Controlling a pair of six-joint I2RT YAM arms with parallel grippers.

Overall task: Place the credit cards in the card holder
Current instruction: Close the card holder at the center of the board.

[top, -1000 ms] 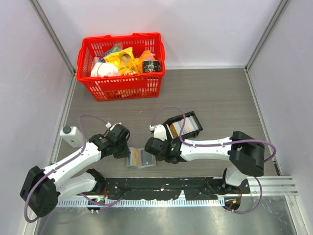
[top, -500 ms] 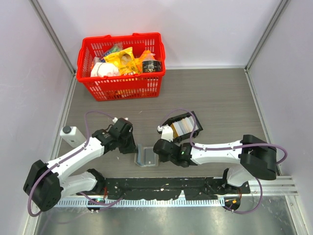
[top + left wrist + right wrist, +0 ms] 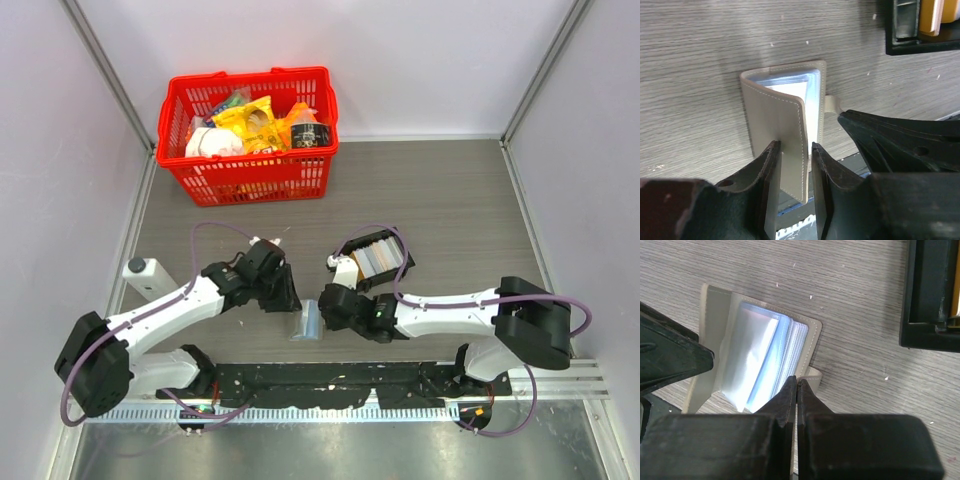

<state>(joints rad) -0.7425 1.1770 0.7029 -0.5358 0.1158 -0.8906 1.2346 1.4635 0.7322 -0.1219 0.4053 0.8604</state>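
Against 1 second ago: no longer a flat, wide-open card holder (image 3: 308, 322) with tan and blue pockets facing up. Folded over now, with 1 cover raised on edge, and shifted a little to the right. Left arm drawn in closer around it as well.

Found at the near edge of the grey wood-grain table (image 3: 450, 200), between the 2 grippers. Straddled by the left gripper (image 3: 794, 144), parted around the raised cover, with a sliver of gap at the right finger. Met on the opposite side by the right gripper (image 3: 796, 381), closed tight, just beside the small strap tab (image 3: 832, 103). Cannot tell whether anything is pinched there.

Made of smooth grey-beige, leather-like material with pale stitching and rounded corners. Inside, glossy clear-blue sleeves fanned like pages.

Beyond, near but apart: a black rectangular tray (image 3: 920, 295) holding the credit cards (image 3: 378, 258) on edge, some pale, some orange.
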